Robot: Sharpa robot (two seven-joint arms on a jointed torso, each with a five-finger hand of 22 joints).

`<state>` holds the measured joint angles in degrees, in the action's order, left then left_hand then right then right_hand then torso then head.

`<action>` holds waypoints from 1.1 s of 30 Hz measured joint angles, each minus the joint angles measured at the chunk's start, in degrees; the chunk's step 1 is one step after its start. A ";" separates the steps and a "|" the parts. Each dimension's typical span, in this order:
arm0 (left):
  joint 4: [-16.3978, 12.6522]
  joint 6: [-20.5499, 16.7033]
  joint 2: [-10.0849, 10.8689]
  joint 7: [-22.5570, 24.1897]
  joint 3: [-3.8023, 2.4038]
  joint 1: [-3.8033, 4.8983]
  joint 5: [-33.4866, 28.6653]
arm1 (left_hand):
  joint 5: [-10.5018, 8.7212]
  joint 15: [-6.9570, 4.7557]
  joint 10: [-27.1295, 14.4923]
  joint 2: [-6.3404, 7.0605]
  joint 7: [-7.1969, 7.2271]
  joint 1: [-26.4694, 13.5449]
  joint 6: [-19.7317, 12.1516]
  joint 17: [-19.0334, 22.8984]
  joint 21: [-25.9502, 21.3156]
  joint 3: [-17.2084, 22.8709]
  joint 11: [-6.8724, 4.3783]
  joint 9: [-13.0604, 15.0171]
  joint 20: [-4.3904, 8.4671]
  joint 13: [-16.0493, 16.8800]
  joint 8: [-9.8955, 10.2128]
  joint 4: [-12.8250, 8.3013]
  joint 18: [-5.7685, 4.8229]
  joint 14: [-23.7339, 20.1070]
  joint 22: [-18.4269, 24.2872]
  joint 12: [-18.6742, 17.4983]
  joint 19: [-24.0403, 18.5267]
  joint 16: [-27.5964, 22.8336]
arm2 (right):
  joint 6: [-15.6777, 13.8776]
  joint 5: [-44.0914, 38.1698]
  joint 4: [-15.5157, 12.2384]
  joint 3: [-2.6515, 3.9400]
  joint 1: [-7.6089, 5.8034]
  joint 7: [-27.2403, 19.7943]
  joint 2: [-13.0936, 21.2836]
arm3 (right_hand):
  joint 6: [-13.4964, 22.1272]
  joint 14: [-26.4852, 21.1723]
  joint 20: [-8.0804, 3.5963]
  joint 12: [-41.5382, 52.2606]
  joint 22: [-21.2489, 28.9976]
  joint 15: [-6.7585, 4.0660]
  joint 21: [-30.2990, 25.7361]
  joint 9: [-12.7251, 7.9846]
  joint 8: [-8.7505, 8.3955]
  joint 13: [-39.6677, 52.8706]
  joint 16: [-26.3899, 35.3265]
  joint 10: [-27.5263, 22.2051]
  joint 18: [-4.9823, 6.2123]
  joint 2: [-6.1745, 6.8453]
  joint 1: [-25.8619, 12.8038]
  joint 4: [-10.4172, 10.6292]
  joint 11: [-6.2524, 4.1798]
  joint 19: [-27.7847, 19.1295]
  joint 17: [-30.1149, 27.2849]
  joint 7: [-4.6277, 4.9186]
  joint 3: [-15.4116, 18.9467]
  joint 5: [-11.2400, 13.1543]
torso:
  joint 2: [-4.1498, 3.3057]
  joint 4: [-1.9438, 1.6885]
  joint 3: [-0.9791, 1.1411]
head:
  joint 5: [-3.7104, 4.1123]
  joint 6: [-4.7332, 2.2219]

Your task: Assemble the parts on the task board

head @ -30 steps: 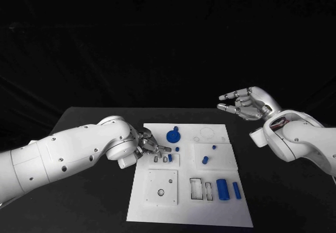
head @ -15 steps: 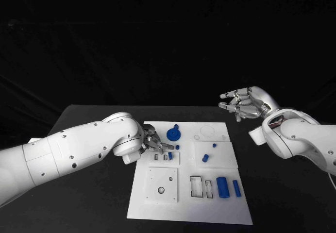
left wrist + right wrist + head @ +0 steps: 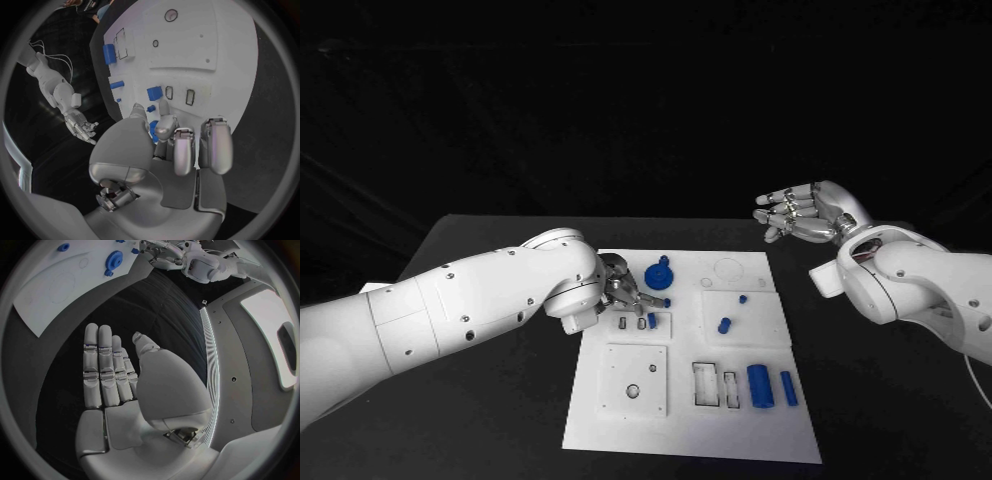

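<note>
The white task board (image 3: 682, 420) lies mid-table. A blue gear (image 3: 658, 274) rests near its far left corner. My left hand (image 3: 626, 292) hovers just beside the gear, fingers curled and nearly shut; a bit of the gear (image 3: 152, 131) peeks out beyond thumb and fingers (image 3: 187, 147), and I see nothing held. A short blue peg (image 3: 651, 321) stands by the small slots (image 3: 179, 95). A blue cylinder (image 3: 759, 387) and bar (image 3: 788, 389) lie at the near right. My right hand (image 3: 798, 215) is raised off the board's far right, fingers (image 3: 103, 370) straight and empty.
Small blue pieces (image 3: 723, 326) sit mid-board, with one more (image 3: 740, 299) behind. A square recessed plate (image 3: 633, 380) and two narrow slots (image 3: 714, 387) occupy the near half. Black table (image 3: 488, 400) surrounds the board. The right wrist view shows the board (image 3: 62, 285) and gear (image 3: 114, 259).
My left hand has barely moved, still near the small slots and the gear. The right hand has shifted slightly and straightened its fingers. The parts have not moved.
</note>
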<state>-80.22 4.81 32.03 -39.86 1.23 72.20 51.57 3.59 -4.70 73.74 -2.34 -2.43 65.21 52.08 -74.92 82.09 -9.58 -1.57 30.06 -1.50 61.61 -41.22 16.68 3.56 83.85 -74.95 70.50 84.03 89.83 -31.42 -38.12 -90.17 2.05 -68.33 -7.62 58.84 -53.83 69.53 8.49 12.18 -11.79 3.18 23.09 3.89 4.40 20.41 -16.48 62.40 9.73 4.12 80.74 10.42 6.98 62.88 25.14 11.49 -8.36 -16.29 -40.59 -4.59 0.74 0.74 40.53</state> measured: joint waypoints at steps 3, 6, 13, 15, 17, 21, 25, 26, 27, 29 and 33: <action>0.22 0.46 -0.28 -0.03 0.01 0.02 0.08 | 0.03 0.00 0.11 0.00 0.19 0.00 -0.19 0.00 0.28 0.00 -0.11 0.29 0.00 0.29 -0.34 0.00 0.00 0.00 0.00 0.08 0.00 0.00 | 0.78 1.63 0.44 -0.13 0.04 -0.71 -0.39 | 0.17 -0.59 0.96 -2.17 2.30 0.59 -3.49 0.00 0.00 -4.04 3.64 0.38 0.00 0.48 0.48 -0.56 0.39 0.24 -2.73 0.37 -0.57 0.33 | -0.03 0.04 -0.01 | -0.05 0.03; 0.41 1.05 -0.60 -0.05 0.02 0.02 0.16 | 0.33 0.00 0.19 -0.23 0.19 0.23 -0.19 0.00 0.28 -0.04 -0.19 0.40 0.00 0.36 -0.37 -0.04 0.00 0.00 0.01 0.31 0.00 0.00 | 1.58 3.12 0.82 -0.27 0.10 -1.48 -0.73 | 0.25 -0.79 1.19 -3.27 3.83 0.80 -5.81 0.00 0.00 -6.86 5.61 0.69 0.00 0.48 0.47 -1.00 0.71 0.47 -4.63 0.49 -1.02 0.33 | -0.04 0.03 0.00 | -0.06 0.12; 0.83 2.19 -1.21 -0.08 0.05 0.02 0.31 | 0.33 0.00 0.19 -0.23 0.19 0.23 -0.19 0.01 0.28 -0.16 -0.19 0.52 0.00 0.55 -0.37 -0.16 0.00 0.00 0.01 0.31 0.00 0.00 | 3.06 5.48 1.25 -0.41 0.16 -2.92 -1.14 | 0.34 -0.35 1.90 -3.59 5.49 1.23 -8.23 -0.01 0.00 -10.21 7.26 0.88 0.00 0.48 0.47 -1.34 0.91 1.18 -6.82 0.72 -1.47 0.33 | -0.05 0.03 0.00 | -0.09 0.25; 0.91 2.37 -1.30 -0.08 0.05 0.03 0.35 | 0.33 0.00 0.19 -0.23 0.19 0.23 -0.19 0.01 0.49 -0.16 -0.18 0.55 0.00 0.61 -0.61 -0.16 0.00 0.00 0.01 0.52 0.00 0.00 | 3.36 5.88 1.30 -0.44 0.18 -3.16 -1.18 | 0.34 -0.14 1.84 -3.82 5.73 1.44 -8.49 -0.01 0.00 -10.71 7.26 0.88 0.00 0.48 0.47 -1.52 0.91 1.42 -7.14 0.72 -1.29 0.33 | -0.06 0.03 -0.02 | -0.09 0.26; 0.98 2.54 -1.41 -0.09 0.05 0.03 0.39 | 0.33 0.00 0.26 -0.23 0.19 0.23 -0.19 0.01 0.49 -0.16 -0.11 0.66 -0.01 0.68 -0.66 -0.16 0.01 0.00 0.01 0.52 0.00 0.00 | 3.62 6.24 1.35 -0.46 0.18 -3.37 -1.21 | 0.40 -0.14 1.87 -3.82 5.89 1.44 -8.69 -0.01 0.00 -11.06 7.52 0.88 -0.01 0.48 0.47 -1.60 0.91 1.61 -7.36 0.79 -1.36 0.33 | -0.06 0.03 -0.03 | -0.05 0.30; 1.04 2.82 -1.61 -0.10 0.06 0.03 0.50 | 0.33 -0.22 0.59 -0.44 0.19 0.44 -0.19 0.01 0.48 -0.16 -0.17 0.88 -0.01 0.85 -0.73 -0.16 0.01 0.22 0.01 0.74 0.00 0.00 | 4.02 6.75 1.46 -0.48 0.18 -3.64 -1.25 | 0.51 -0.14 1.96 -3.82 6.01 1.44 -8.91 -0.01 0.00 -11.31 7.71 0.88 0.00 0.48 0.47 -1.68 0.91 1.70 -7.51 0.89 -1.45 0.33 | -0.05 0.01 -0.03 | -0.01 0.40; 1.16 3.10 -1.73 -0.10 0.05 0.03 0.62 | 0.80 -0.22 0.59 -0.36 0.40 1.13 -0.40 0.01 0.70 -0.16 -0.18 1.21 -0.01 1.05 -0.93 -0.16 0.00 0.22 0.02 0.91 0.00 0.00 | 4.32 7.05 1.51 -0.50 0.19 -3.79 -1.35 | 0.51 0.28 1.96 -3.82 6.36 1.42 -9.23 -0.02 0.00 -12.02 7.93 1.09 0.00 0.71 0.23 -1.89 1.12 2.10 -7.97 0.89 -1.23 0.33 | -0.05 0.00 -0.05 | -0.06 0.48; 1.21 3.17 -1.75 -0.10 0.05 0.03 0.64 | 0.80 -0.22 0.59 -0.61 0.40 1.38 -0.40 0.01 0.70 -0.15 -0.18 1.28 -0.01 1.08 -1.02 -0.16 0.01 0.22 0.02 0.91 0.00 0.00 | 4.37 7.10 1.51 -0.50 0.19 -3.81 -1.37 | 0.51 0.28 1.97 -3.82 6.39 1.42 -9.23 -0.02 0.00 -12.08 7.94 1.08 0.00 0.71 0.23 -1.89 1.12 2.11 -8.01 0.89 -1.23 0.33 | -0.04 0.00 -0.06 | -0.08 0.50; 1.24 3.22 -1.76 -0.10 0.05 0.03 0.66 | 0.80 -0.22 0.59 -0.64 0.40 1.41 -0.40 0.01 0.70 -0.16 -0.18 1.30 -0.01 1.08 -1.11 -0.16 0.01 0.22 0.02 0.91 0.00 0.00 | 4.41 7.14 1.51 -0.50 0.19 -3.82 -1.39 | 0.51 0.28 1.96 -3.81 6.39 1.42 -9.22 -0.02 0.00 -12.09 7.94 1.08 0.00 0.71 0.23 -1.89 1.12 2.11 -8.01 0.89 -1.23 0.33 | -0.04 -0.01 -0.06 | -0.09 0.51; 1.38 3.37 -1.79 -0.11 0.05 0.03 0.71 | 0.80 -0.22 0.59 -0.66 0.40 1.43 -0.40 0.01 0.70 -0.15 -0.18 1.40 -0.01 1.14 -1.14 -0.16 0.01 0.22 0.02 0.91 0.00 0.00 | 4.54 7.24 1.52 -0.51 0.19 -3.85 -1.47 | 0.51 0.28 1.97 -3.82 6.39 1.42 -9.23 -0.02 0.00 -12.09 7.94 1.09 0.00 0.71 0.23 -1.89 1.12 2.10 -8.01 0.89 -1.23 0.33 | -0.03 -0.01 -0.06 | -0.11 0.52; 1.77 3.61 -1.86 -0.11 0.05 0.03 0.79 | 0.80 -0.22 0.80 -0.66 0.40 1.43 -0.40 0.01 0.92 -0.15 -0.38 1.46 -0.01 1.42 -1.14 -0.16 0.01 0.22 0.02 1.18 0.00 0.00 | 4.77 7.34 1.60 -0.53 0.22 -3.87 -1.70 | 0.51 0.28 1.96 -3.82 6.52 1.42 -9.67 -0.02 0.00 -12.33 7.94 1.08 -0.01 0.70 0.22 -1.89 1.12 2.10 -8.19 0.89 -1.23 0.33 | -0.04 0.01 -0.06 | -0.15 0.59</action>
<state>-78.45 8.42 30.16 -39.97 1.28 72.23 52.36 4.39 -4.92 74.54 -3.01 -2.03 66.64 51.68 -74.91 83.01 -9.73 -1.95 31.52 -1.51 63.02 -42.36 16.52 3.57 84.08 -74.93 71.68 84.03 89.83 -26.65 -30.78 -88.57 1.52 -68.12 -11.49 57.13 -53.31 69.81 10.45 8.37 -5.26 4.59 13.43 3.87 4.40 8.08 -8.54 63.48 9.73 4.82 80.96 8.52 8.09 64.99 16.95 12.39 -9.59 -15.96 -40.63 -4.59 0.68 0.59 41.12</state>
